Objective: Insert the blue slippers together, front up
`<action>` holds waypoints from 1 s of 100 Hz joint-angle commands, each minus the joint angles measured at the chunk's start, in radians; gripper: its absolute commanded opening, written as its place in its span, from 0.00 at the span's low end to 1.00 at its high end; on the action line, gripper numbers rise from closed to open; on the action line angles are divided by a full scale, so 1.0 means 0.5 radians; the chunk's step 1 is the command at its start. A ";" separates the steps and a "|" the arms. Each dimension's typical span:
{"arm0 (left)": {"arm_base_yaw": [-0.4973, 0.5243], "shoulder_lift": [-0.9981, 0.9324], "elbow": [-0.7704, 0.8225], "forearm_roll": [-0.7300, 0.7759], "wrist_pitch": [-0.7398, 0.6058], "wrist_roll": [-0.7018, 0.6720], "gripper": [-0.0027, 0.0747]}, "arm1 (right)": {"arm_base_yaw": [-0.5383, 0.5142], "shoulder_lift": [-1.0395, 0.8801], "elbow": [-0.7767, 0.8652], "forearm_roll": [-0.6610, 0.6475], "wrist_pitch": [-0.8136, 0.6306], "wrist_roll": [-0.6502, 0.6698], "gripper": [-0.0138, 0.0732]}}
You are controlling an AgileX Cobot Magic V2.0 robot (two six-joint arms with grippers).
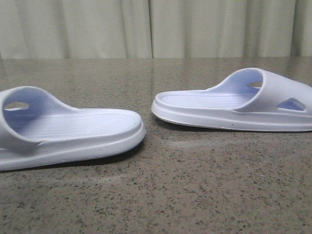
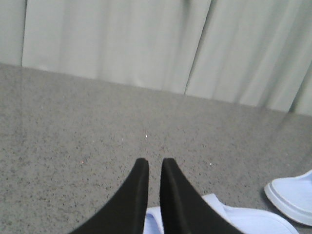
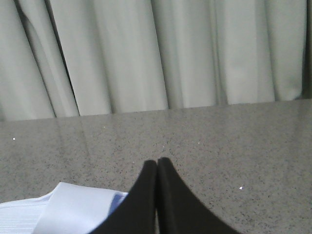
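Two pale blue-white slippers lie sole down on the speckled table, heels facing each other with a gap between them. The left slipper [image 1: 68, 129] has its strap at the left edge. The right slipper [image 1: 234, 105] has its strap at the right, with a triangular cut-out. No gripper shows in the front view. My left gripper [image 2: 155, 164] is above the left slipper [image 2: 243, 222], fingers nearly touching and holding nothing. The right slipper's heel [image 2: 295, 197] shows beyond it. My right gripper [image 3: 157, 162] is shut and empty above the right slipper's strap [image 3: 68, 207].
The table [image 1: 175, 195] is a grey-brown speckled stone-like surface. Pale pleated curtains [image 1: 156, 27] hang along its far edge.
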 commanded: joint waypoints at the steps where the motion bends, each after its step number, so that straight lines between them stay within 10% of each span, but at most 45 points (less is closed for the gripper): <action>1: -0.015 0.200 -0.181 -0.096 -0.013 -0.020 0.05 | 0.000 0.160 -0.171 -0.009 -0.016 -0.004 0.05; 56: -0.015 0.481 -0.278 -0.243 0.171 -0.020 0.08 | 0.000 0.513 -0.304 0.272 0.165 -0.004 0.07; 86: -0.015 0.481 -0.278 -0.344 0.174 -0.020 0.55 | 0.000 0.513 -0.304 0.352 0.156 -0.004 0.51; 100: -0.015 0.481 -0.278 -0.344 0.174 -0.020 0.73 | 0.000 0.513 -0.304 0.352 0.130 -0.004 0.55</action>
